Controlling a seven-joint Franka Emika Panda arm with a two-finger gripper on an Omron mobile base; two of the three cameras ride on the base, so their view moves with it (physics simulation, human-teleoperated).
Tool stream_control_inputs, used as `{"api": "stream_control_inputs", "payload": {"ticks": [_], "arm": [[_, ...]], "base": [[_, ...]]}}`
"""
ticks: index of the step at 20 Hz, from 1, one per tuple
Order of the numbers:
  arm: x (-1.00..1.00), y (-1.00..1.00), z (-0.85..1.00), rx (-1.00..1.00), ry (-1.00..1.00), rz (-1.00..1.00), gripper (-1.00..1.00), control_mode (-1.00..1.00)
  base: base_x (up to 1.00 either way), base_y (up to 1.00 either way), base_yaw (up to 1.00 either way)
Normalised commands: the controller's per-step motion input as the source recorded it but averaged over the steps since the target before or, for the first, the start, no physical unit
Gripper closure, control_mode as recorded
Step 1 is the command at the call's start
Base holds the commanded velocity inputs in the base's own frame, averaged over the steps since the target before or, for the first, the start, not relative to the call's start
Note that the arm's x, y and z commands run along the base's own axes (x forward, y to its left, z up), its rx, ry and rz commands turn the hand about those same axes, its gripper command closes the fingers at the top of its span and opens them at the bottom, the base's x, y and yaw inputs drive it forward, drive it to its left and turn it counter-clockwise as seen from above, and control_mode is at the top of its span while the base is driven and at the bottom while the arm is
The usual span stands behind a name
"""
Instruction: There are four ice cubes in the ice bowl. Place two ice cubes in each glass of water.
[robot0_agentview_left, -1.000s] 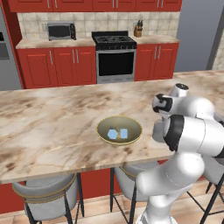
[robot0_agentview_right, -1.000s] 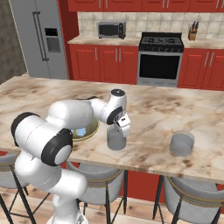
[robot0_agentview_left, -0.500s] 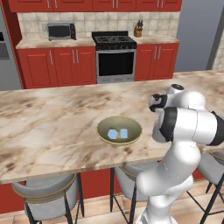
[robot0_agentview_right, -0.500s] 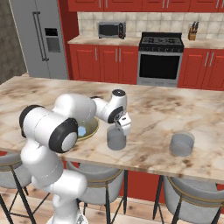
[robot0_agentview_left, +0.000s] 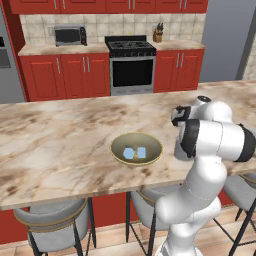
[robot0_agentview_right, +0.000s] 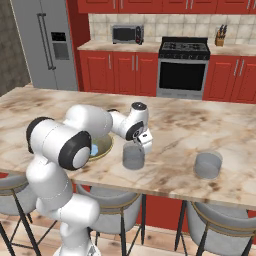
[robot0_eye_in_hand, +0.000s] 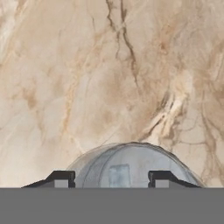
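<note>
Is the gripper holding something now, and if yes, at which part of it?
Nothing is held. The gripper is open above a glass, and an ice cube lies free between the fingers, inside the glass.

Kitchen: stove (robot0_agentview_left: 130, 62), microwave (robot0_agentview_left: 70, 35), red cabinets (robot0_agentview_left: 60, 75).

Two ice cubes (robot0_agentview_left: 135, 152) lie side by side in the ice bowl (robot0_agentview_left: 120, 142) on the marble bench (robot0_agentview_left: 55, 145), left of the white arm (robot0_agentview_left: 212, 142).

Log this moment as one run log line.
phase: ice drop | gripper: open above near glass | ice cube in that glass | ice bowl: two cubes left | far glass: untouched
</note>
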Motion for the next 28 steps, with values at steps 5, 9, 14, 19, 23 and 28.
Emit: {"api": "stream_control_inputs", "payload": {"ticks": [5, 9, 14, 19, 23, 28], "arm": [[-0.02, -0.04, 0.00, 0.00, 0.00, 0.00, -1.00, -1.00], [-0.02, 0.00, 0.09, 0.00, 0.00, 0.00, 1.00, -1.00], [-0.21, 0.00, 0.41, 0.03, -0.01, 0.00, 1.00, -1.00], [-0.60, 0.00, 0.63, 0.05, -0.04, 0.00, 1.00, -1.00], [-1.00, 0.15, 0.33, 0.00, -0.01, 0.16, 1.00, -1.00], [-0.75, 0.51, 0.39, -0.05, 0.03, 0.29, 1.00, -1.00]], "base": [[0.00, 0.00, 0.00], [0.00, 0.00, 0.00], [0.00, 0.00, 0.00], [0.00, 0.00, 0.00], [0.00, 0.00, 0.00], [0.00, 0.00, 0.00]]}}
